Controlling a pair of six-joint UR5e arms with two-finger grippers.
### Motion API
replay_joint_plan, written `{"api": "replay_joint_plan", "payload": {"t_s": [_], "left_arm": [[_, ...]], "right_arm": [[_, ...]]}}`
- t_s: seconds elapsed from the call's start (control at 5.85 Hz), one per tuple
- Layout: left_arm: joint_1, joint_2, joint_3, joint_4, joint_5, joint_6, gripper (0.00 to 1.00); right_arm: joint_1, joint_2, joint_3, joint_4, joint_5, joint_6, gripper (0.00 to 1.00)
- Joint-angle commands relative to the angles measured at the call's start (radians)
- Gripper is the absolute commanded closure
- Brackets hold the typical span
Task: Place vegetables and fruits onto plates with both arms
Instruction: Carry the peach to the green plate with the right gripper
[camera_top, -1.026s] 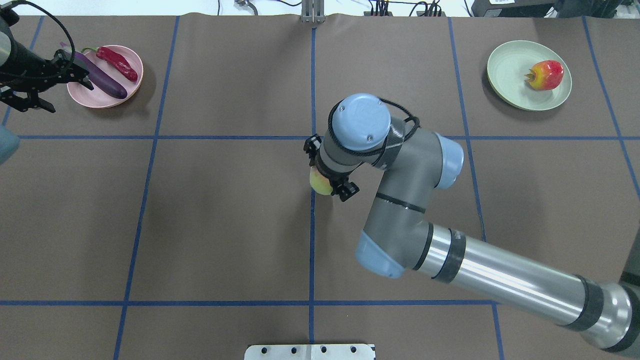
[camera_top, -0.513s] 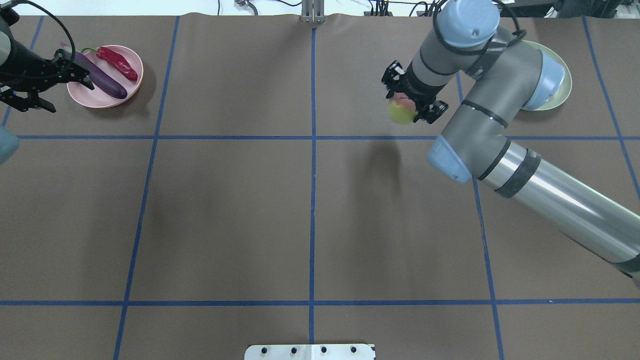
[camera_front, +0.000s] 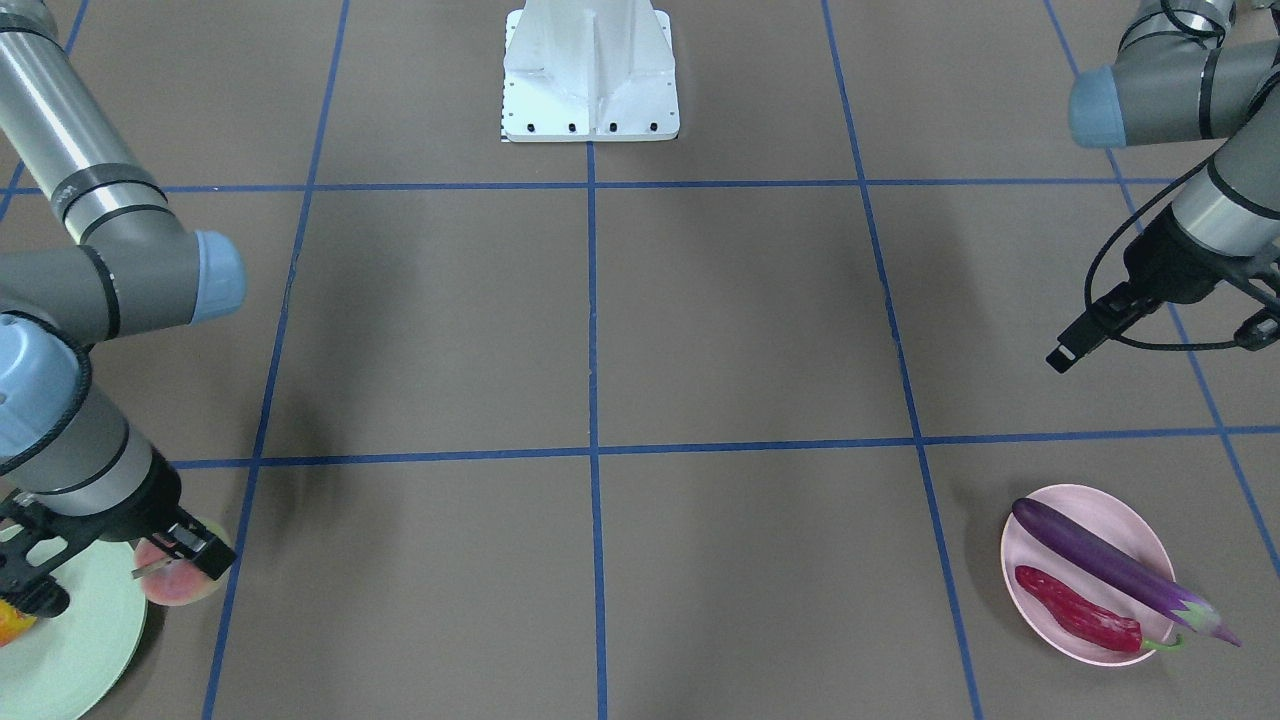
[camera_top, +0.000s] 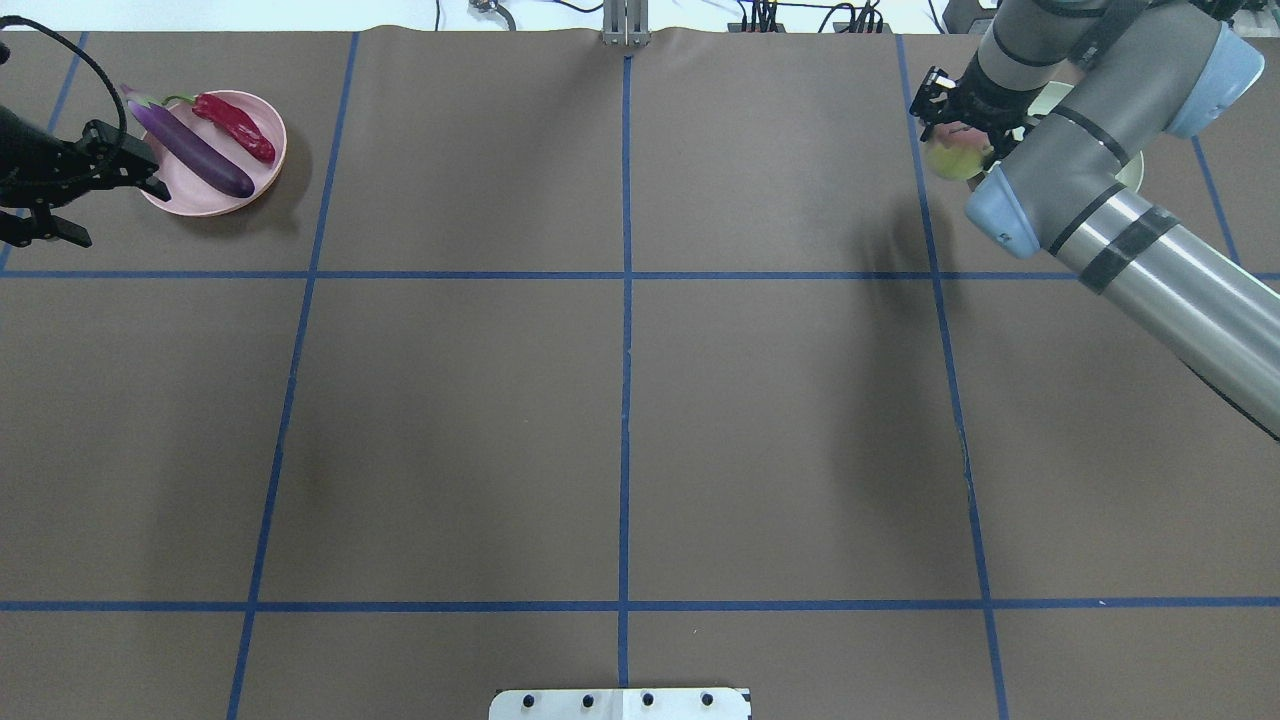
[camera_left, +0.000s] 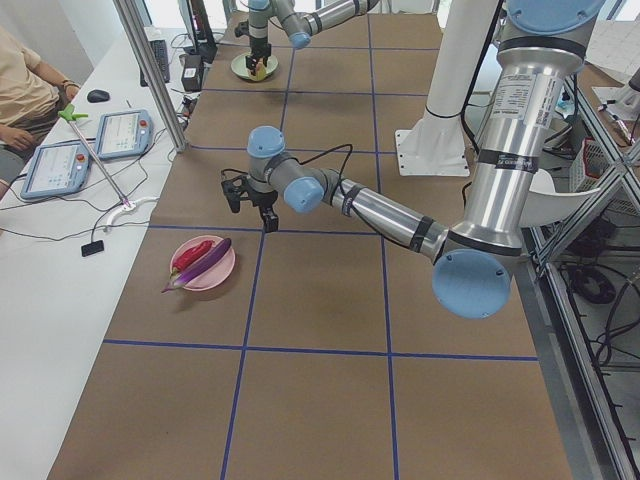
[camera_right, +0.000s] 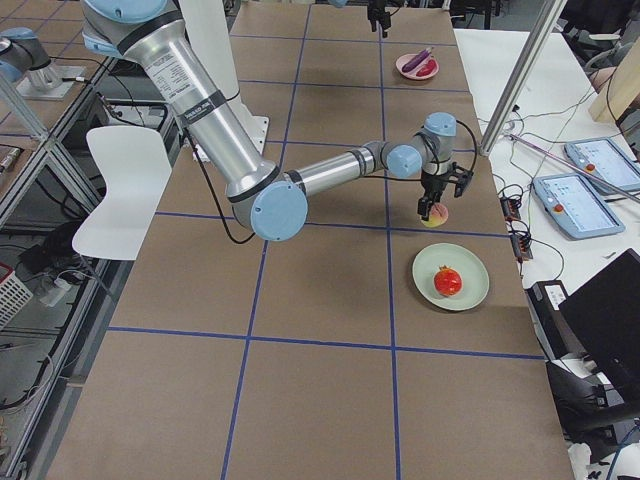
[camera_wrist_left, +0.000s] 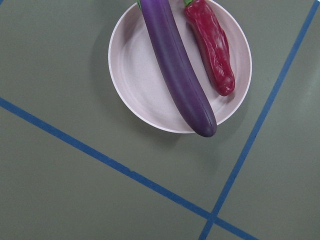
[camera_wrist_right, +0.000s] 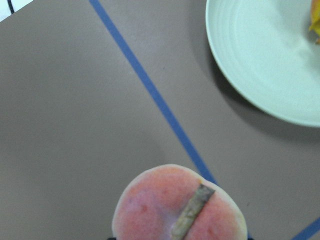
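The peach (camera_wrist_right: 180, 205) hangs gripped between the jaws of the right gripper (camera_top: 958, 128), clear of the table and just left of the mint green plate (camera_right: 430, 262) at the far right. It is not yet over the plate, and is probably carried high to clear the rim. The spiky-crowned fruit (camera_right: 447, 282) sits toward that plate's right side, leaving room. At the far left, the eggplant (camera_wrist_left: 177, 70) and chili (camera_wrist_left: 212, 47) lie side by side on the pink plate (camera_wrist_left: 145, 85). The left gripper (camera_front: 1160, 347) hangs near it with jaws wide and empty, its share apparently done.
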Motion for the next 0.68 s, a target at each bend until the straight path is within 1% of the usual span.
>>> {"api": "replay_joint_plan", "payload": {"t_s": [0.0,0.17,0.34,0.51], "left_arm": [[0.01,0.012,-0.02,0.0,0.001,0.003,0.0],[0.01,0.014,-0.024,-0.002,0.001,0.003,0.0],[0.012,0.012,-0.026,0.0,0.001,0.003,0.0],[0.014,0.015,-0.033,0.0,0.001,0.006,0.0]], "right_arm": [[0.039,-0.002,-0.081,0.025,0.0,-0.11,1.0],[0.047,-0.002,-0.114,0.028,-0.001,-0.13,1.0],[0.056,-0.004,-0.118,0.028,0.0,-0.178,1.0],[0.061,-0.01,-0.115,0.03,0.002,-0.183,0.01]]}}
